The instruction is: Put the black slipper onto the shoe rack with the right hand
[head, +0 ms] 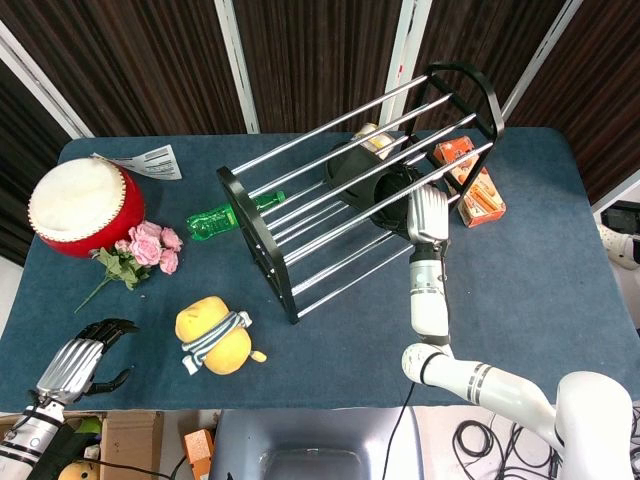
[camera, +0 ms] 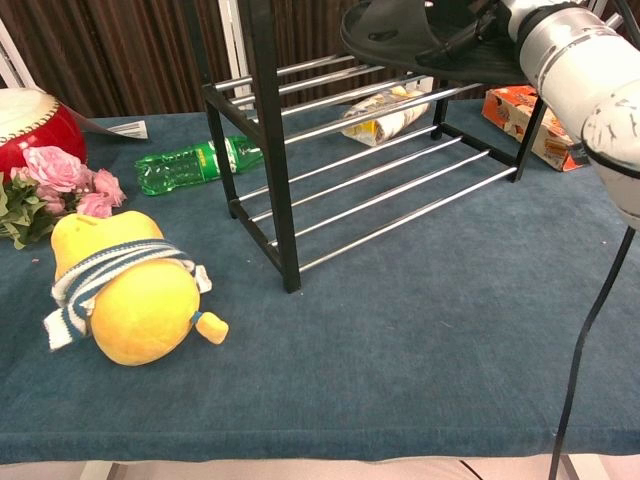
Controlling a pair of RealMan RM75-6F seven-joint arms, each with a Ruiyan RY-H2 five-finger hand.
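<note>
In the head view, the right hand holds the black slipper under the top rails of the shoe rack; its fingers are hidden under the slipper. Whether the slipper touches the rails I cannot tell. The left hand hangs by the near left edge of the table, holding nothing, with its fingers apart and curved. On the table lie a red drum, pink flowers, a green bottle, a yellow plush toy and an orange box.

In the chest view, the black slipper is at the top of the picture, with dark fingers of the right hand around it. A snack bag lies behind the rack.
</note>
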